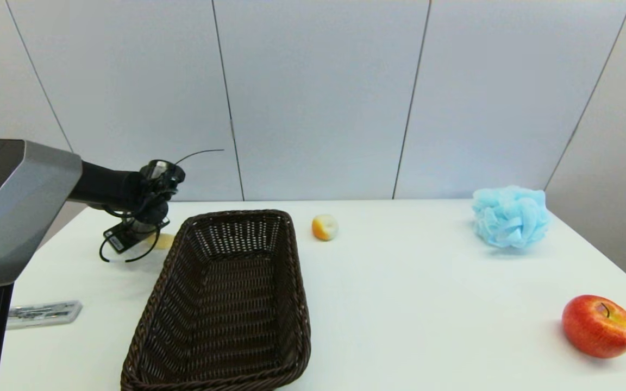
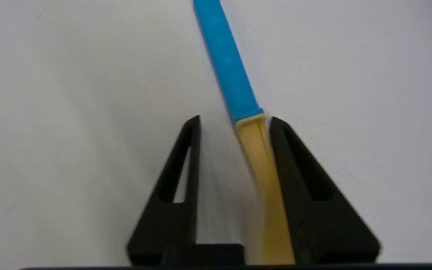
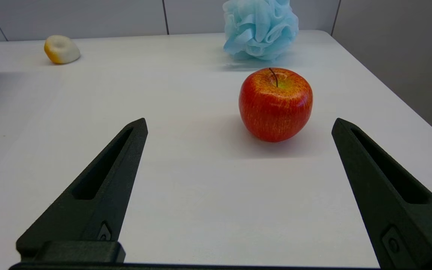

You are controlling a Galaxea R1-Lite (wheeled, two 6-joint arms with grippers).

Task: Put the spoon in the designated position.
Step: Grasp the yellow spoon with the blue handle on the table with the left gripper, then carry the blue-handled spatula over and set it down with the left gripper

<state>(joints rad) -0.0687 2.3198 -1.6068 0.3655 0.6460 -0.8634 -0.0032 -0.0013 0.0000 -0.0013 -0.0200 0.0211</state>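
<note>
Wicker basket point(image 1: 226, 309) sits nearest on the white table point(image 1: 400, 304). Just beside its far left corner, the left gripper point(image 2: 234, 123) is spread around the spoon point(image 2: 238, 112), whose yellow neck touches one finger point(image 2: 294, 168). Parked near the apple point(image 3: 275, 103), the right gripper point(image 3: 238, 125) gapes wide.

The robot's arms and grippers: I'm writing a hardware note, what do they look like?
The left arm has a grey shell, black forearm and looping black cables. The left gripper and right gripper each have two matte black, pointed, wedge-shaped fingers with slotted cut-outs.
</note>
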